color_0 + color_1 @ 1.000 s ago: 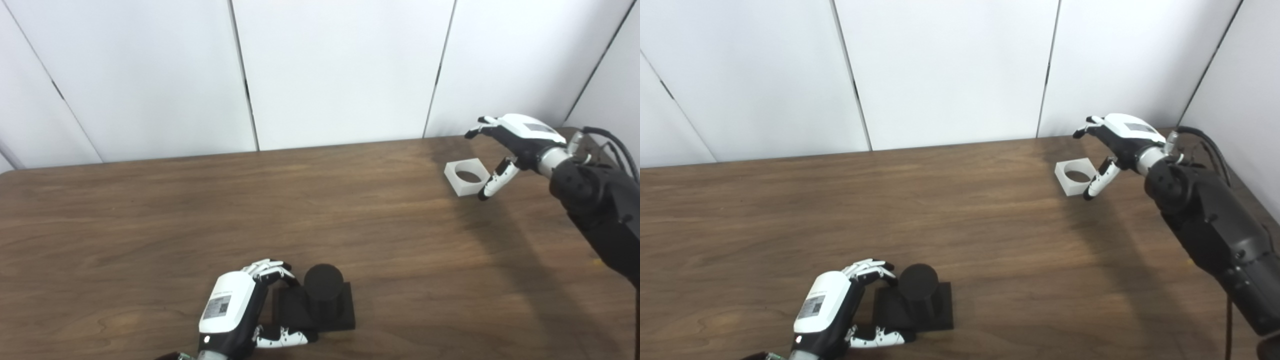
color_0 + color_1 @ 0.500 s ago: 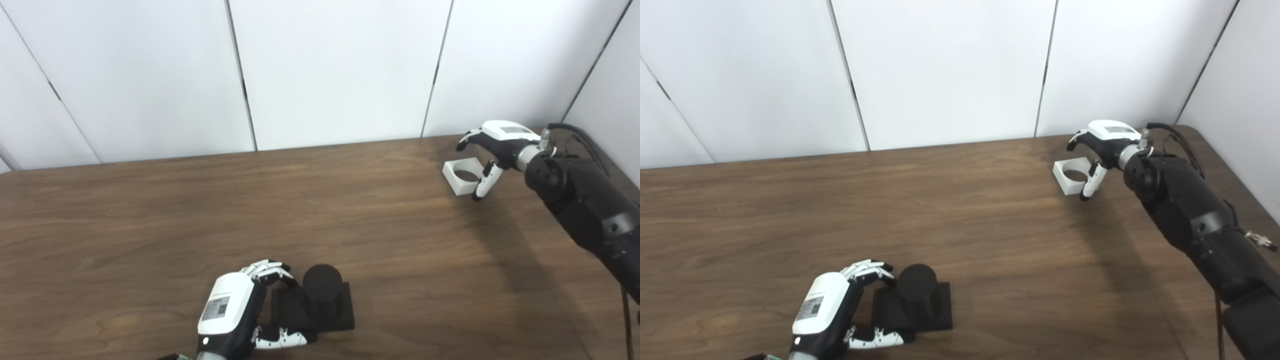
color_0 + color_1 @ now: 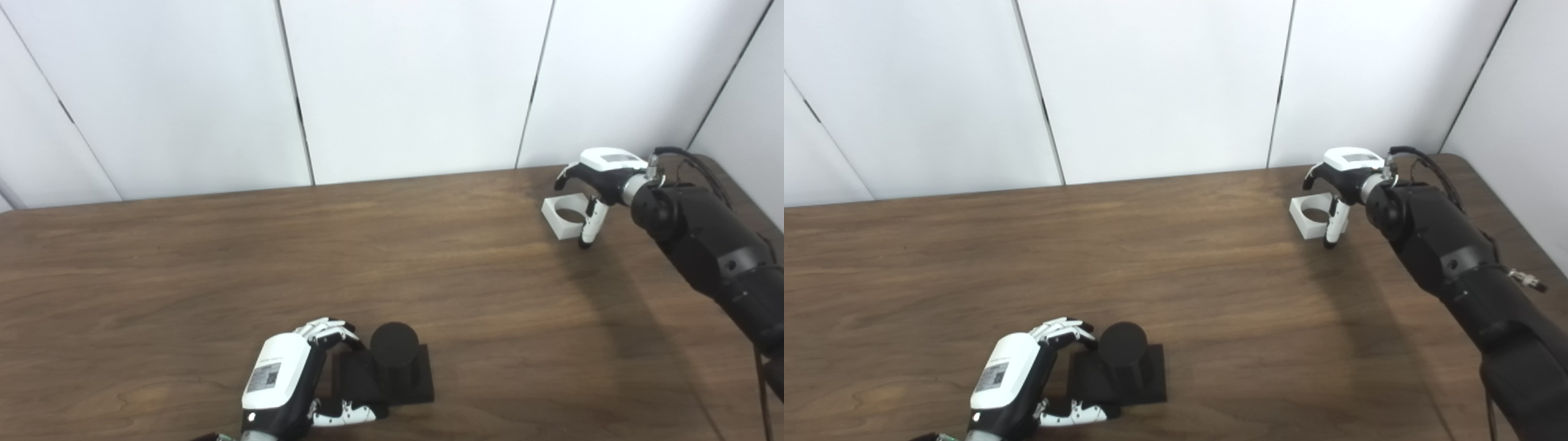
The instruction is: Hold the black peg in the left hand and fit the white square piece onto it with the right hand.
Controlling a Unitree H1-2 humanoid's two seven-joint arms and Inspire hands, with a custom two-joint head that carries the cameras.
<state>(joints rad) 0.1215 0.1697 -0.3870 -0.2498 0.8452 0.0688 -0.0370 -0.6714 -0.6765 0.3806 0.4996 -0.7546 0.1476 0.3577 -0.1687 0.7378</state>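
left hand (image 3: pixel 288 380): wrapped around the flat base of the black peg (image 3: pixel 395 355)
right hand (image 3: pixel 597 174): fingers spread, arched over the white square piece (image 3: pixel 562 215)

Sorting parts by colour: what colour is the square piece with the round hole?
White; the square piece shows best in the left eye view.

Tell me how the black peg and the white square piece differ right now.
The black peg is a solid cylinder standing on a square base; the white square piece is a block with a round hole. The peg sits near the front edge, its base gripped by the left robot hand; the piece lies far right, the right robot hand arched over it. Both rest on the table.
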